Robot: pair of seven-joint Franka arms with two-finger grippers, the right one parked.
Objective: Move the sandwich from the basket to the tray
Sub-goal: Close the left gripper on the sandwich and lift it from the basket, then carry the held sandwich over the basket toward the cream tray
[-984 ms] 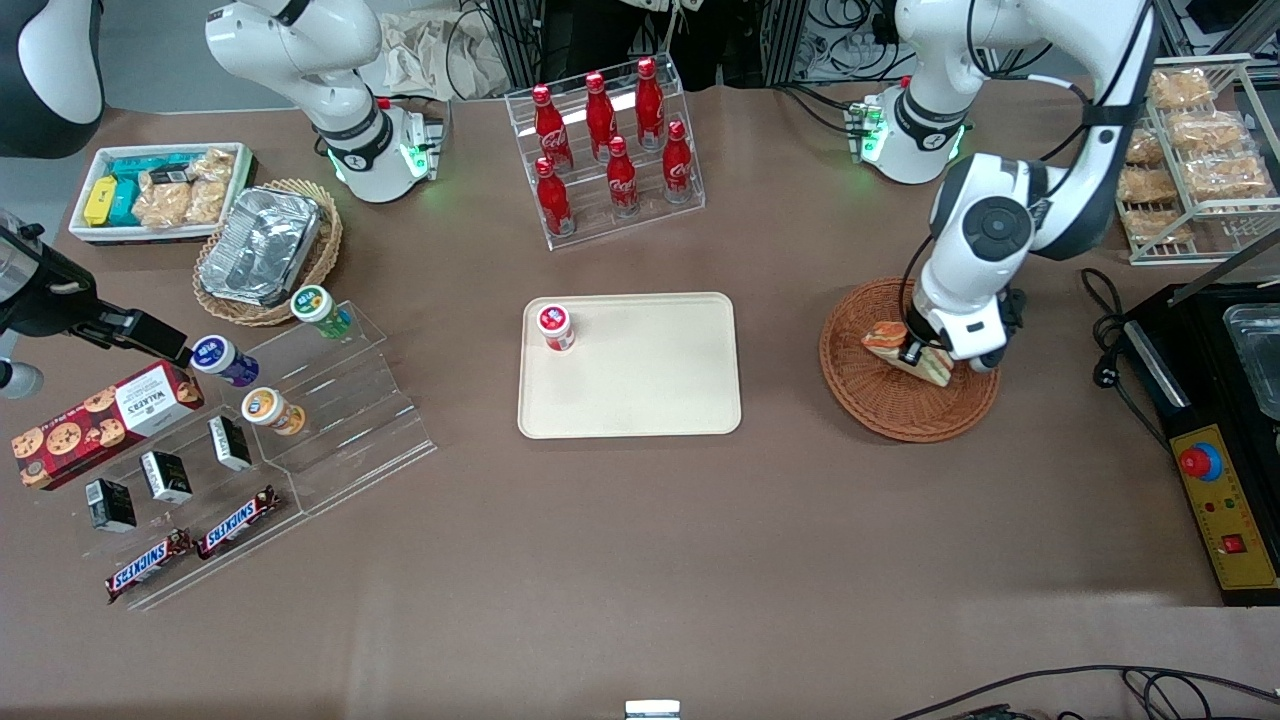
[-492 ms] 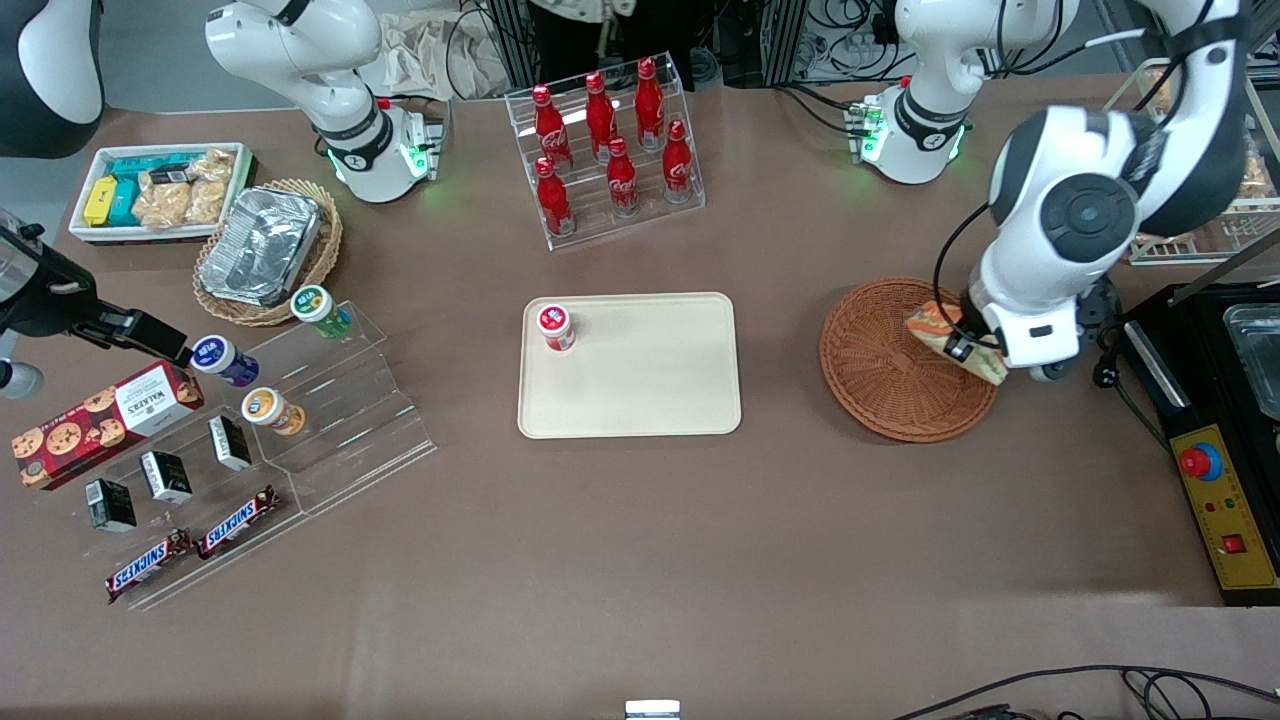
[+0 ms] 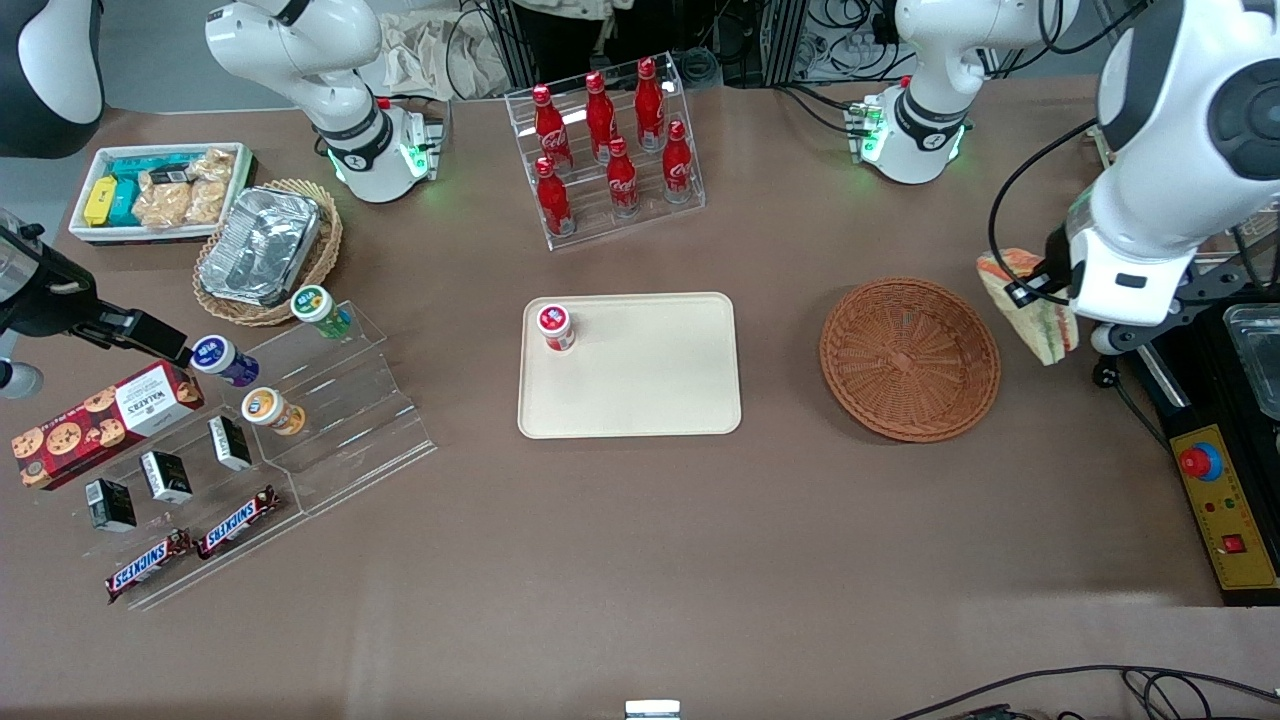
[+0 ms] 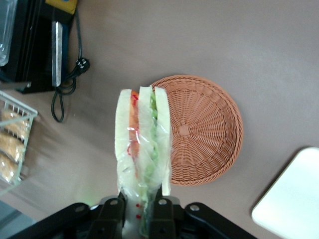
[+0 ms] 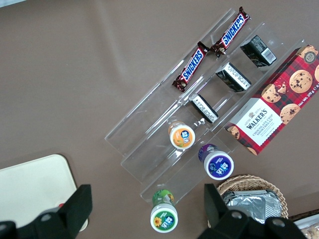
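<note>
Since a moment ago the gripper lifted the sandwich clear of the basket; jaws pinch its wrapped base, probably soft and light, toward the working arm's table edge

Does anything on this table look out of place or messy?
Little is amiss. A small red-capped cup stands alone on the tray, unlike the cups on the clear rack. The gripper, jaws shut on the sandwich, holds it in the air beside the empty basket.
</note>
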